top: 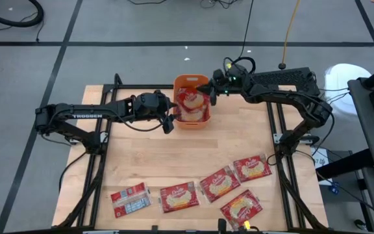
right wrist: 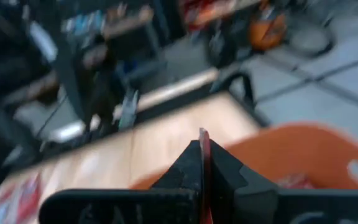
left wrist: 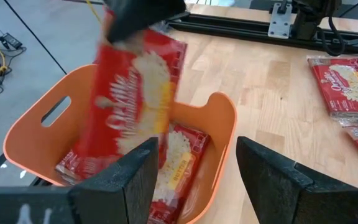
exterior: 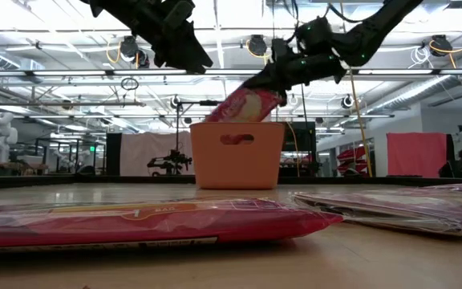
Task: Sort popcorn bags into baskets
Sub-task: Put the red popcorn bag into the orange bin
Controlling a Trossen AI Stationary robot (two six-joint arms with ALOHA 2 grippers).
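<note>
My right fingers (exterior: 273, 80) pinch one popcorn bag (exterior: 247, 105) by its edge, tilted over the orange basket (exterior: 237, 156), so it slides in. My left fingers (top: 169, 121), empty and wide, wait beside the basket.

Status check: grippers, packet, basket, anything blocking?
Right gripper shut on red popcorn packet, tilted over orange plastic basket. Left gripper open, empty, beside basket. Nothing blocking.
</note>
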